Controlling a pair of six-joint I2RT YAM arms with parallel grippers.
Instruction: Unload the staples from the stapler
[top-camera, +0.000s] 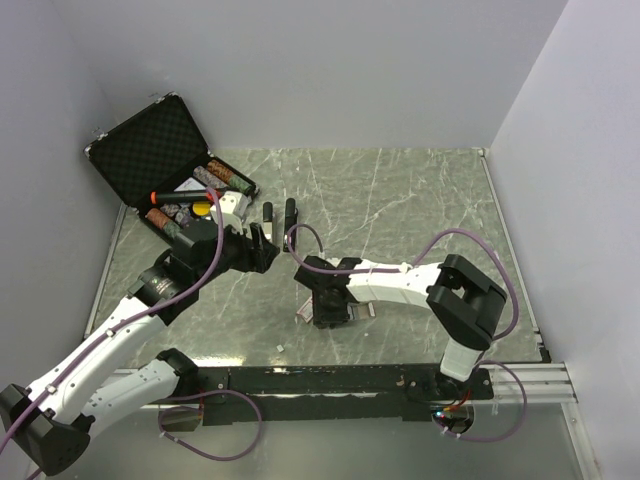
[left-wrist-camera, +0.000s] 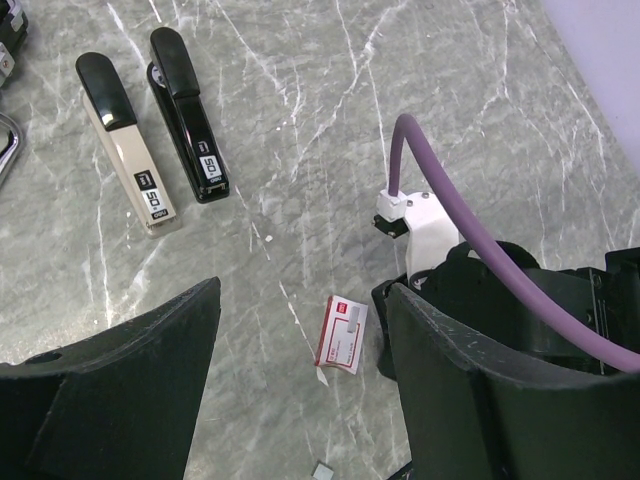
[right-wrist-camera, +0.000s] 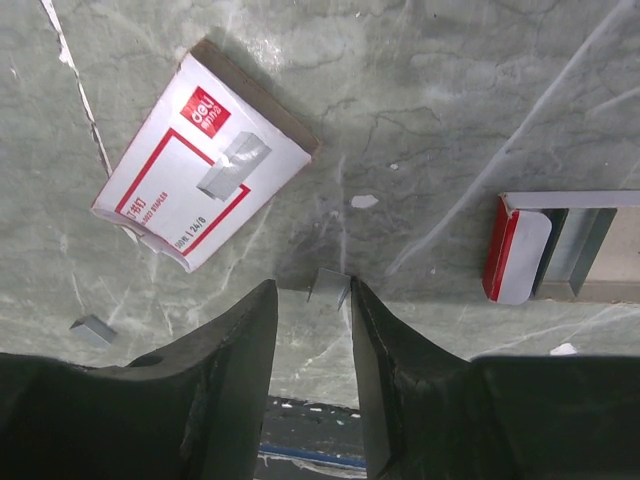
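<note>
Your right gripper (right-wrist-camera: 312, 292) hangs half spread, a loose staple strip (right-wrist-camera: 328, 287) between its tips; pinched or not, you can't tell. The staple box (right-wrist-camera: 205, 160) sits just ahead-left. The black stapler (left-wrist-camera: 190, 115) and beige stapler (left-wrist-camera: 128, 145) lie well beyond your wide-spread, empty left gripper (left-wrist-camera: 303, 300). Unloading looks partly done.

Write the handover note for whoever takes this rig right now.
Left gripper: open, empty, staplers ahead of it.
Right gripper: jaws partly apart, straddling a loose staple strip beside the staple box; no pinch visible.
Beige stapler and black stapler: side by side, closed.
Done: another staple bit lies loose.
Left: unclear whether either stapler is empty; check both.
</note>
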